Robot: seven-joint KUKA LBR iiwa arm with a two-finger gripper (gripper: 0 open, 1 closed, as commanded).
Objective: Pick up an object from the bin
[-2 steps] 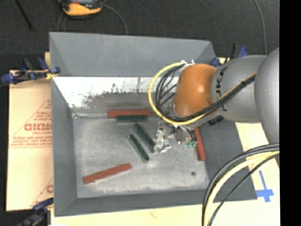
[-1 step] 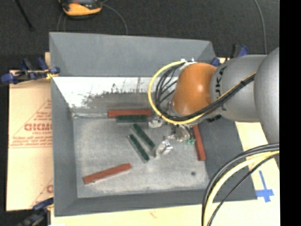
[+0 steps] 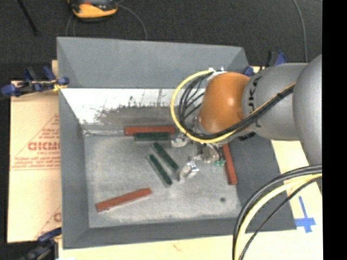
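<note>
Hovering low in the middle of the grey metal bin (image 3: 73, 161), the gripper (image 3: 191, 168) sits just right of 2 dark green flat sticks (image 3: 161, 164) — spread or pressed together, we cannot tell. We would straddle 1 stick across its narrow width, clear of its neighbour.

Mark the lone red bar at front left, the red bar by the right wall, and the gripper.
Lone red bar (image 3: 123, 199), camera view, mid-length.
Right-wall red bar (image 3: 230, 169), camera view, visible middle.
Gripper (image 3: 190, 169), camera view, its tip.
</note>
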